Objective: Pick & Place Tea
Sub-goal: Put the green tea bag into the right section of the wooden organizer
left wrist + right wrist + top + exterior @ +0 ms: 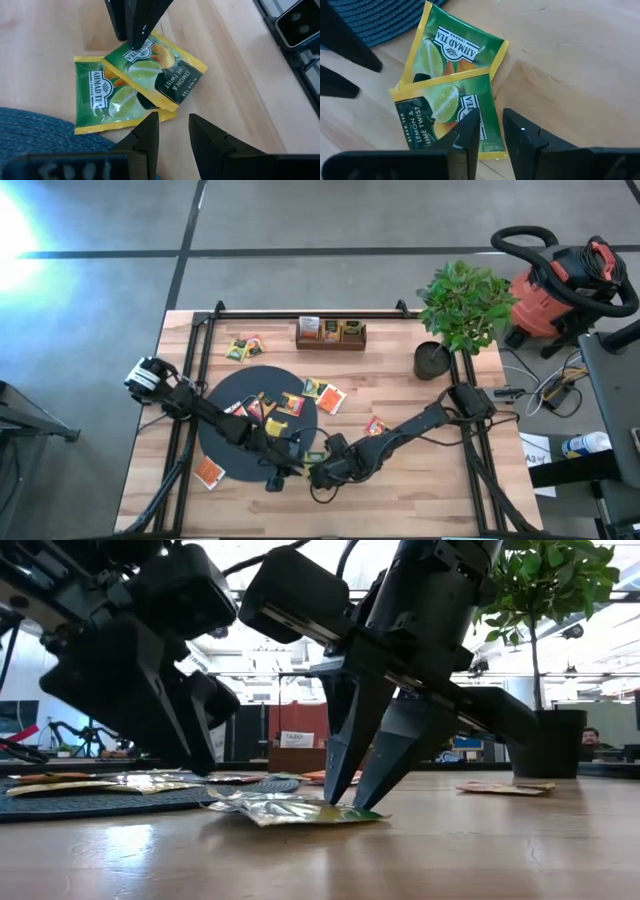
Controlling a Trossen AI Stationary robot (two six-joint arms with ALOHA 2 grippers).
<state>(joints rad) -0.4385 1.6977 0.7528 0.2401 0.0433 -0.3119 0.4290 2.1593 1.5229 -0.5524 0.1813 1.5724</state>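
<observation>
You have two green tea packets (135,85) lying on the bare wooden table (420,470), just off the black disc (225,395) at about its 5 o'clock edge. Each is a flat square with a yellow border, a sliced lime printed on it and a dark panel reading "Lemon & Lime Twist"; the brand reads "Ahmad Tea". One overlaps the other at an angle, so the pair looks like a skewed stack. From table height the foil edges look slightly crinkled and lifted.

Your right gripper (343,802) stands with its fingertips straddling the top packet's edge — the fingers are set narrowly apart, one over the packet and one off it, rather than clamped around it. Your left gripper (172,122) sits just beside the packets on the disc side, its fingers parted with nothing between them.

More packets (300,402) — orange-red, yellow, green — are scattered on the disc and the table from its 11 to 4 o'clock. The wooden tray (330,333) sits at about 1 o'clock.
</observation>
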